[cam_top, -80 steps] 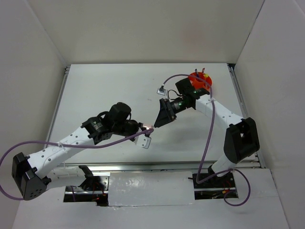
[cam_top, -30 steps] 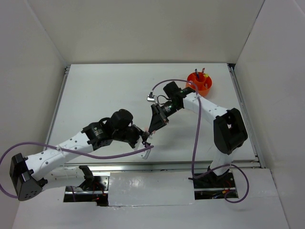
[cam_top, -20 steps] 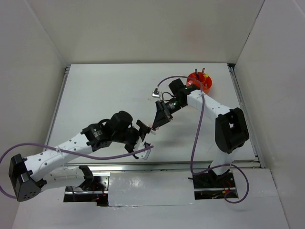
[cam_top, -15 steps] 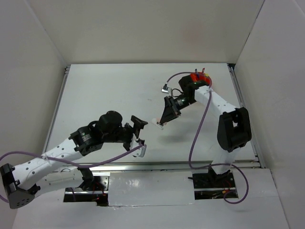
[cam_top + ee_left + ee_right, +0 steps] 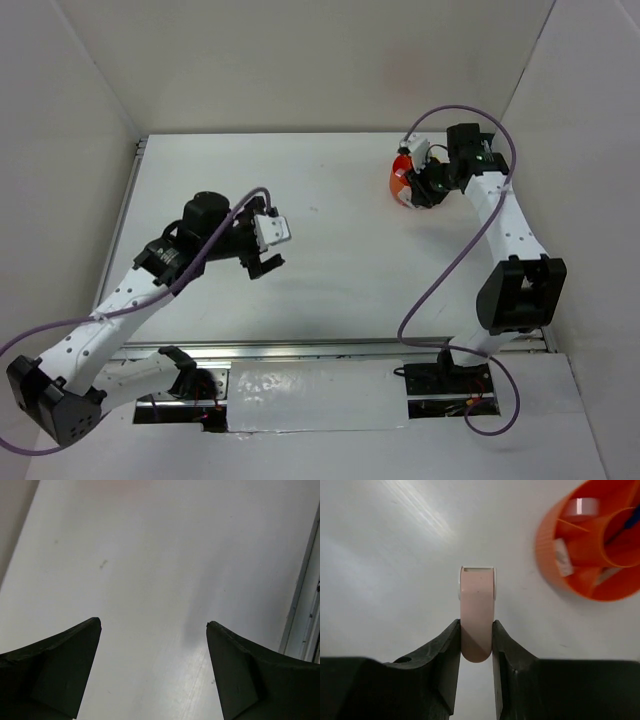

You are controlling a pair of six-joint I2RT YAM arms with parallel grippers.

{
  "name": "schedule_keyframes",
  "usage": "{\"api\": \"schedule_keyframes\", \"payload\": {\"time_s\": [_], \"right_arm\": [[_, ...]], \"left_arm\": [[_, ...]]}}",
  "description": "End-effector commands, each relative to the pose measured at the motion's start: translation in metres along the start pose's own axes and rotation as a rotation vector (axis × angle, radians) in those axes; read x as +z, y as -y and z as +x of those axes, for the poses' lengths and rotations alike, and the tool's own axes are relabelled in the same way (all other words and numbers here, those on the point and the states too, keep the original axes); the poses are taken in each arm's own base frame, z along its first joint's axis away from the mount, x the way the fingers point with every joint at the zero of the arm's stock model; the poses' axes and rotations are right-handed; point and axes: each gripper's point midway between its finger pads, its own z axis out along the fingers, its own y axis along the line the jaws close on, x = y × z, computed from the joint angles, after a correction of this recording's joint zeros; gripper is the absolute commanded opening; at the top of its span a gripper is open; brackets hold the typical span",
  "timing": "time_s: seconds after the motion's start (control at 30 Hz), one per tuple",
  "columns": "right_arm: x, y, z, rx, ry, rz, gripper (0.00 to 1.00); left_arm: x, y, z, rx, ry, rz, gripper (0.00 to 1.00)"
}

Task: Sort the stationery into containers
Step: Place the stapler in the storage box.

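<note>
The right gripper (image 5: 476, 631) clamps a smooth, round-ended pink-and-white eraser (image 5: 477, 605) edge-on, with the glossy orange plastic divided tub (image 5: 545, 545) ahead to its right, while the left gripper (image 5: 153, 630) stands spread wide.

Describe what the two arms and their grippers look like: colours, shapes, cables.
The left arm and right arm have white links dotted with small holes, joined by bulky black joint housings. A purple cable loops loosely along each. The left gripper and right gripper carry matte black fingers, broad at the base, tapering to the tips.
</note>
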Motion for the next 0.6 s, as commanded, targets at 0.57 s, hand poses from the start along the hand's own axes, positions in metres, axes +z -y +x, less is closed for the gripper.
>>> {"api": "schedule_keyframes", "payload": {"time_s": [0.57], "right_arm": [[0.019,0.112,-0.029,-0.584,-0.075,0.326,0.01]], "left_arm": [[0.0,-0.034,0.005,-0.425,0.098,0.009,0.99]]}}
